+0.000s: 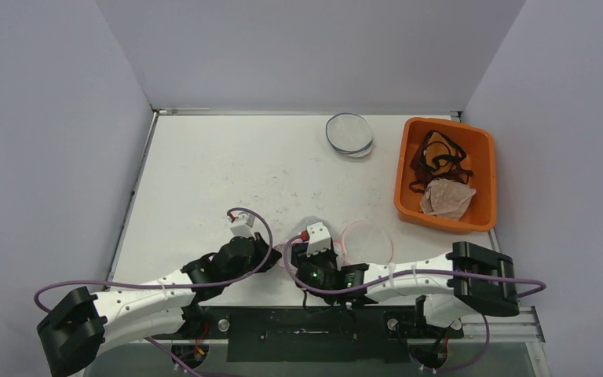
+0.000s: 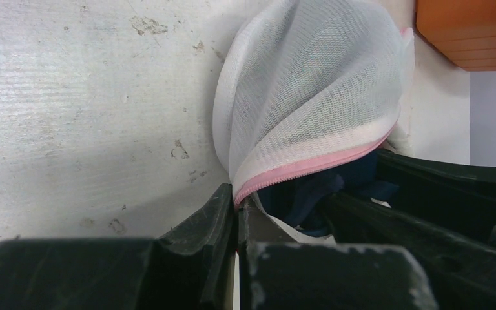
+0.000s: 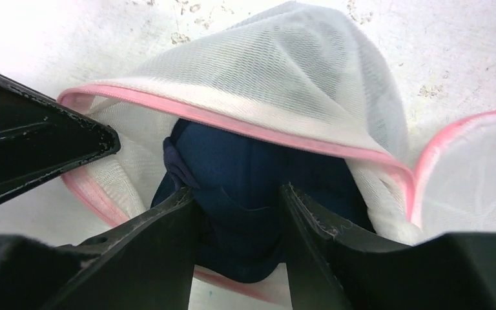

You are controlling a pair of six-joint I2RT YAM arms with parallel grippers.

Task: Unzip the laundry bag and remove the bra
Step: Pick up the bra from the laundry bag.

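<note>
The white mesh laundry bag [image 1: 365,245] with a pink zipper rim lies at the near middle of the table, unzipped and gaping. My left gripper [image 1: 279,250] is shut on the bag's pink zipper edge [image 2: 278,177], fingers pressed together [image 2: 236,216]. The navy bra [image 3: 245,174] shows inside the opening and also in the left wrist view [image 2: 310,194]. My right gripper [image 3: 239,248] reaches into the opening, with its fingers [image 3: 168,239] open on either side of the navy bra. In the top view the right gripper [image 1: 308,250] sits just right of the left one.
An orange bin [image 1: 483,157] at the right back holds a dark bra and a beige one. A second round mesh bag with a blue rim [image 1: 349,133] lies at the back. Walls enclose the table on three sides.
</note>
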